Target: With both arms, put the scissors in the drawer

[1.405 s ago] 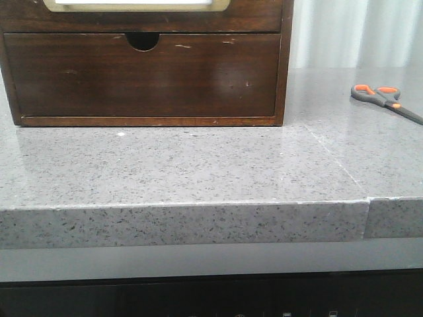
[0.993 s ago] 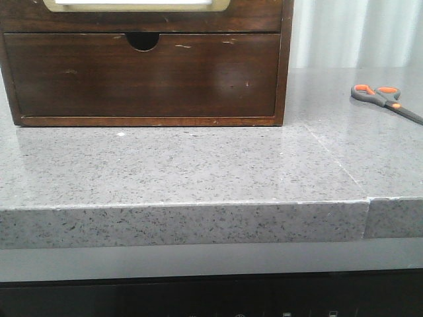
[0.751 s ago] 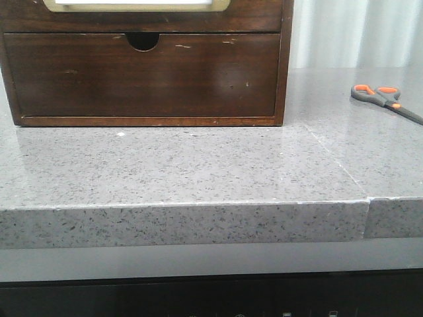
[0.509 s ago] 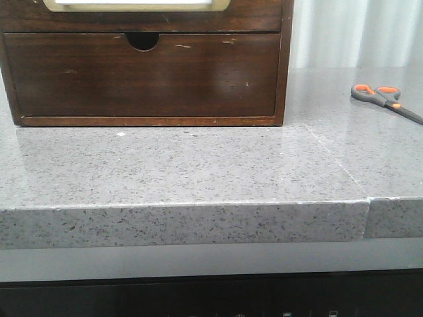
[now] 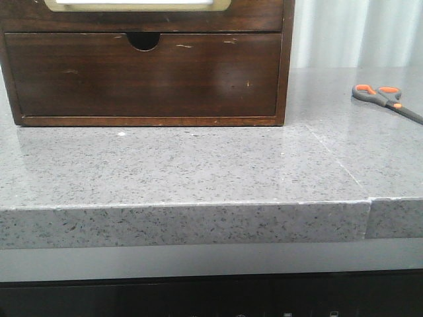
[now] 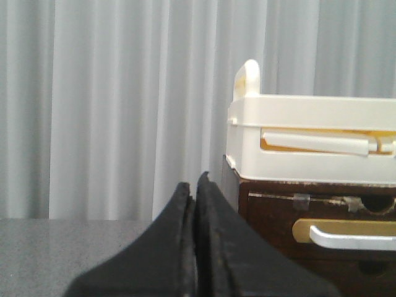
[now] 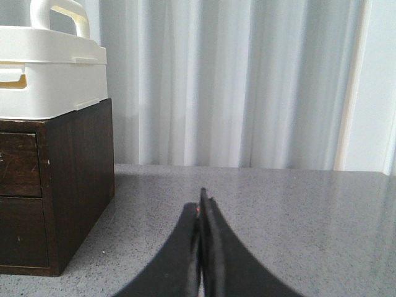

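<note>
No lettering for me to read anywhere, white panel on the drawer point(image 5: 139, 5) blank, scissors point(image 5: 386, 101) unbranded as far as I can tell, white box point(image 6: 312, 139) on the cabinet plain, no numbers, no signs

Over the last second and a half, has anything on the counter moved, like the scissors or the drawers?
Nothing visibly changed. The scissors lie in the same spot on the grey countertop, right of the wooden drawer unit, untouched. Both drawer fronts look shut as before. No arm has entered the front view; each wrist view shows its pincer closed: left pincer, right pincer.
</note>
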Robot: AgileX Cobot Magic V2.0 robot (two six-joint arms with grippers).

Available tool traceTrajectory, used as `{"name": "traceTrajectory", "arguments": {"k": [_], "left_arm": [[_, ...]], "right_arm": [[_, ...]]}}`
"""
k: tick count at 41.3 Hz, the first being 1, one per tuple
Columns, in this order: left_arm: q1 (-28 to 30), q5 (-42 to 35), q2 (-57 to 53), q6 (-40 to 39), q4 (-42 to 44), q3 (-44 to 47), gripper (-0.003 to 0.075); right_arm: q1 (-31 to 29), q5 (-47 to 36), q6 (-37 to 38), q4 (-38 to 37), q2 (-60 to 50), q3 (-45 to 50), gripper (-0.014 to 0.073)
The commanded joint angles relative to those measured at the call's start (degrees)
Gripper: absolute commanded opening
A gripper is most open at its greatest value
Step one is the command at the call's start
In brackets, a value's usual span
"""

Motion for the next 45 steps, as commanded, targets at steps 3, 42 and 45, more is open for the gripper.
{"name": "traceTrajectory", "arguments": {"k": [3,42,45], "left_arm": [[-0.4,2.9,5.8,-0.2,0.0,-10.1,-0.0020],[-0.4,18.8,20.2,-0.2,0.0,-16.1,-0.0020],[-0.4,19.4,20.2,-0.2,0.0,-16.1,-0.0017]], "right_arm": [[-0.4,1.6,-0.3,-0.1,7.0,-7.9,-0.0068],[-0.4,13.8,-0.4,-0.7,31.4,-13.1,-0.0068],[-0.4,14.4,-0.8,-1.1,31.7,-13.1,-0.0064]]}}
